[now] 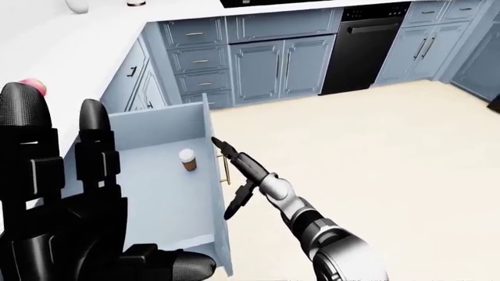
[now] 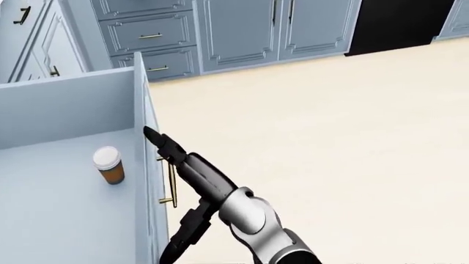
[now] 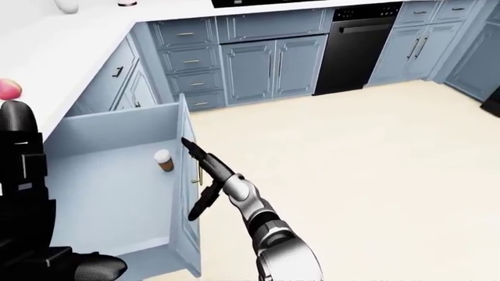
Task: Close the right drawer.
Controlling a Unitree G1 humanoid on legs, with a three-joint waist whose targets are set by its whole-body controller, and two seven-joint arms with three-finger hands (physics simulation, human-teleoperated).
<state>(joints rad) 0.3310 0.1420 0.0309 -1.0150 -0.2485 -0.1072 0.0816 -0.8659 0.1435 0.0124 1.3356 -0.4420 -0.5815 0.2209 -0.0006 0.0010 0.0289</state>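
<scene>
The drawer (image 2: 143,181) stood pulled well out from the cabinets at the left of the head view, with a cup (image 2: 108,164) upright inside. Our right hand (image 2: 180,165) lay against its face beside the handle (image 2: 171,184), fingers spread and gripping nothing. Our left hand (image 1: 58,205) was raised with fingers wide. We judged a glancing push might slide off the face, and a hard shove could tip the cup.

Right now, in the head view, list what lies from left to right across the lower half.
White-lidded brown paper coffee cup → pale blue drawer front panel → slim brass bar handle → black right robot hand → bare cream floor.
</scene>
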